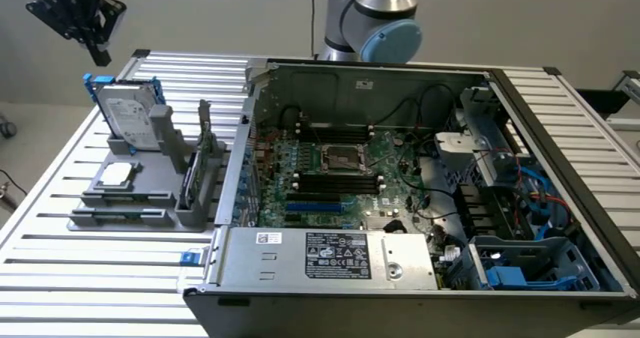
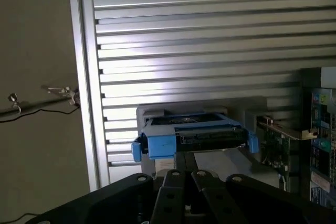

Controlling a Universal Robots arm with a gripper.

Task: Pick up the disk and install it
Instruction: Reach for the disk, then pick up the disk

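Note:
The disk (image 1: 130, 117) stands upright in a grey holder (image 1: 150, 195) on the slatted table, at the exterior view's left. It is a silver drive with a white label and a blue frame. My gripper (image 1: 98, 52) hangs well above it and a little toward the exterior view's left, apart from it. In the wrist view the disk (image 2: 194, 137) shows edge-on with its blue frame, just beyond my gripper (image 2: 186, 158), whose fingers are shut together with nothing between them.
An open computer case (image 1: 560, 113) takes up the middle and the exterior view's right, with a motherboard (image 1: 340, 173), a grey power-supply box (image 1: 330, 255) and a blue drive bay (image 1: 520, 270). The grey holder also carries a small processor chip (image 1: 115, 174) and an upright card (image 1: 205, 147).

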